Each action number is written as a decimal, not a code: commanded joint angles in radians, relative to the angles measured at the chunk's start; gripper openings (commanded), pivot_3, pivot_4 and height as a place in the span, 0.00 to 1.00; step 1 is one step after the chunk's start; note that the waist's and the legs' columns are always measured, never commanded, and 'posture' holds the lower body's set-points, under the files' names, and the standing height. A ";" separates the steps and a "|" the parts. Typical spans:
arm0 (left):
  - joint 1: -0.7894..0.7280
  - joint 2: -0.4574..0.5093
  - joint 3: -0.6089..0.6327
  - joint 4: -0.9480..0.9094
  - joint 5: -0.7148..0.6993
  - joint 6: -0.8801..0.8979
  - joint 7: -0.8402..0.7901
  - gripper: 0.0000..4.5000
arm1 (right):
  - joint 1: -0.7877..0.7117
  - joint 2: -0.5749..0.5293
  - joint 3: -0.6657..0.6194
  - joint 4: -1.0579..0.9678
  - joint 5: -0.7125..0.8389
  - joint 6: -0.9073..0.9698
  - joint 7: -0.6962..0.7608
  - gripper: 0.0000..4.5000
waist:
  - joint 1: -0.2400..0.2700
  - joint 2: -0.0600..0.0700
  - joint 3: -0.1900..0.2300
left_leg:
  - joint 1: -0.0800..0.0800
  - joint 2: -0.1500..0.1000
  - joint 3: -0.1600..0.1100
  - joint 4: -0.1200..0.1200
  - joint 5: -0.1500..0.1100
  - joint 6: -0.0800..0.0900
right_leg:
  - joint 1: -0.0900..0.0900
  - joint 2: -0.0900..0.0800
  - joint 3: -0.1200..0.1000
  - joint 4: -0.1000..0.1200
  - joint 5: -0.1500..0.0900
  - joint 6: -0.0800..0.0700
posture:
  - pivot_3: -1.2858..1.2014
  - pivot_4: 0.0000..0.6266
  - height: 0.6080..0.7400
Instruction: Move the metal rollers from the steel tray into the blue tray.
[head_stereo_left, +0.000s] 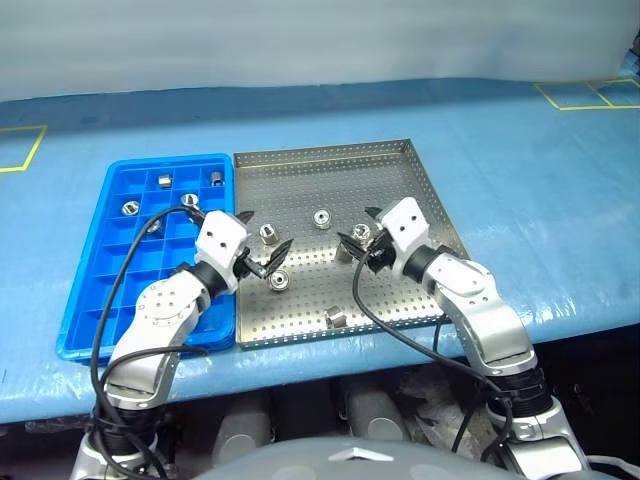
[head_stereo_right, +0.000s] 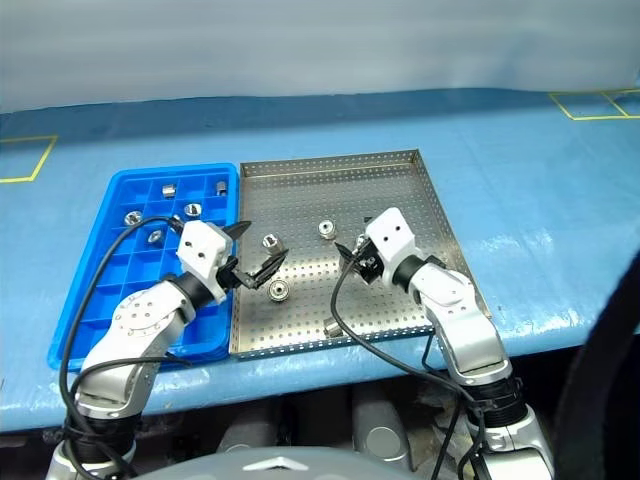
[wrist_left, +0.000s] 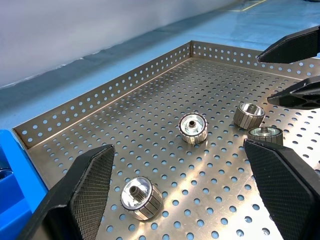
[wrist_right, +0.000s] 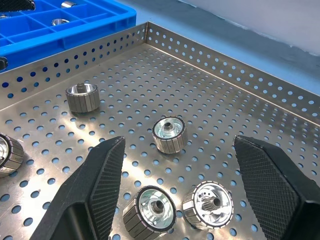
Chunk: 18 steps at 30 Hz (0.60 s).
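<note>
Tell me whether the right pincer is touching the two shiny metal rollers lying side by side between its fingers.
Apart. In the right wrist view the right pincer stands open, perforated floor showing between each finger and the two shiny metal rollers.

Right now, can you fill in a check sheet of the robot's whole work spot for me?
Surface: blue table top, with yellow tape marks near its far corners.
Job's things: steel tray beside the blue tray, edges touching. About six metal rollers lie loose in the steel tray; around five more sit in the blue tray's far compartments.
Clutter: nothing seen.
Grippers: left tool open above the steel tray, holding nothing; right tool open over two rollers, holding nothing.
Cables: a black cable runs along each arm.
Surroundings: pale wall behind the table.
</note>
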 joint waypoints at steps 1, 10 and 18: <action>-0.016 -0.015 -0.001 -0.028 0.000 -0.006 0.024 1.00 | -0.005 0.009 0.009 -0.039 0.008 -0.004 0.001 0.81 | 0.003 0.000 0.000 | 0.000 0.000 0.000 0.000 0.000 0.000 | 0.000 0.000 0.000 0.000 0.000 0.000 | 0.46 0.24 1.00; -0.023 -0.018 -0.013 -0.028 -0.007 0.014 0.032 1.00 | 0.001 0.010 0.010 -0.043 0.007 -0.004 -0.005 0.81 | 0.012 0.000 0.000 | 0.000 0.000 0.000 0.000 0.000 0.000 | 0.000 0.000 0.000 0.000 0.000 0.000 | 0.46 0.24 1.00; -0.037 -0.024 -0.017 -0.034 0.001 0.044 0.055 1.00 | -0.001 0.015 0.012 -0.041 0.002 -0.005 -0.012 0.81 | 0.012 0.000 0.000 | 0.000 0.000 0.000 0.000 0.000 0.000 | 0.000 0.000 0.000 0.000 0.000 0.000 | 0.46 0.24 1.00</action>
